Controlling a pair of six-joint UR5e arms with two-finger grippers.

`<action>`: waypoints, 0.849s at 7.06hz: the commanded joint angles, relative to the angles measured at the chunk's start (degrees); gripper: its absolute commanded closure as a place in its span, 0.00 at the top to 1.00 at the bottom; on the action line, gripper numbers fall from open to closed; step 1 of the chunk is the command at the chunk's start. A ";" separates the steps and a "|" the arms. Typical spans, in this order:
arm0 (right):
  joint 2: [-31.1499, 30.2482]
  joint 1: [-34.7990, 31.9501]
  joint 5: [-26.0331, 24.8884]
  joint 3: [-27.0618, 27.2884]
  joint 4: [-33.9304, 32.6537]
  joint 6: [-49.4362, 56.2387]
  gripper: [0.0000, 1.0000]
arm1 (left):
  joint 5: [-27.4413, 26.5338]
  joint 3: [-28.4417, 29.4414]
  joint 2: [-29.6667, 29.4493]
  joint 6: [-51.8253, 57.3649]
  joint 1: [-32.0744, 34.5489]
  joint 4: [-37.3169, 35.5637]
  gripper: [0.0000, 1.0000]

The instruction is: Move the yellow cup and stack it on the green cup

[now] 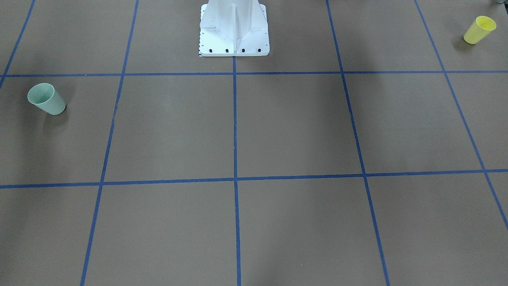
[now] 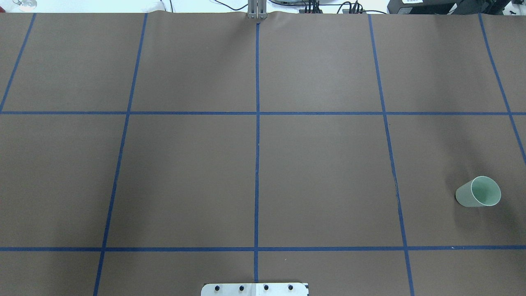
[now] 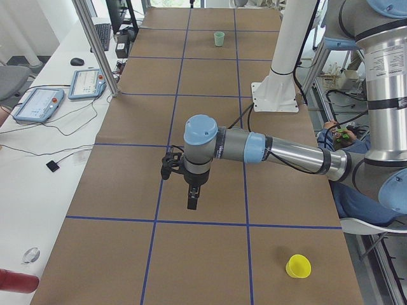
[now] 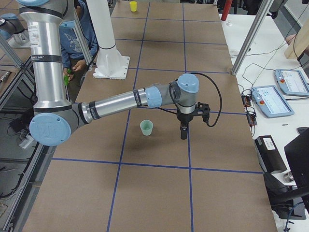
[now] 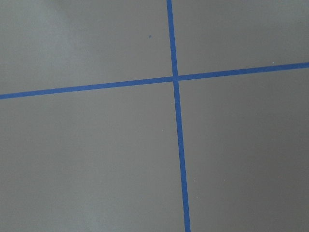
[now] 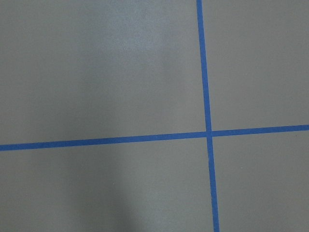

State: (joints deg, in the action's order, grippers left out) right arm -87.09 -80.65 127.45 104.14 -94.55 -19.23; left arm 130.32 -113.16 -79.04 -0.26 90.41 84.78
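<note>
The yellow cup (image 3: pixel 297 266) sits closest to the lens in the exterior left view, upright on its narrow base with the mouth up, at the end of the table (image 2: pixel 189 176) on the robot's left and close to the robot's own edge. The left tool (image 3: pixel 191 203) hangs point-down above the table, farther along it and farther out from the robot, so the cup lies back toward the robot's side and outward to its left. It is well apart from the tool, though much nearer to this arm than to the other. The green cup (image 4: pixel 146 127) stands upright at the opposite end, with the right tool (image 4: pixel 183 137) near it and the cup on that tool's robot-ward side. Both tools appear only in the side views, so I cannot tell how wide either one stands, and neither seems to carry anything. Each wrist camera shows only bare table and crossing blue tape lines (image 5: pixel 176 145), no cup. My reading is that the left arm should take the first reach, closing across the yellow cup's vertical wall, and the long carry toward the green cup may call for a hand-over
</note>
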 commanded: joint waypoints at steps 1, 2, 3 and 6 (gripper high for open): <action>-1.06 0.67 1.13 -2.08 0.33 -0.20 1.00 | 2.04 0.04 0.55 0.17 -0.06 0.21 1.00; -1.07 0.67 1.40 -2.10 0.33 -0.11 1.00 | 2.04 0.48 0.47 0.18 -0.49 0.30 1.00; -1.07 0.67 1.49 -1.93 0.42 -0.11 1.00 | 1.96 1.09 0.56 0.52 -0.50 0.65 1.00; -1.07 0.67 2.90 -1.75 0.33 -0.20 1.00 | 2.91 1.44 1.00 0.18 -0.50 0.74 1.00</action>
State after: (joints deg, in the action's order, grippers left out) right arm -88.10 -79.98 129.99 102.42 -94.15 -19.41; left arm 132.57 -112.11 -78.12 0.18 89.92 85.49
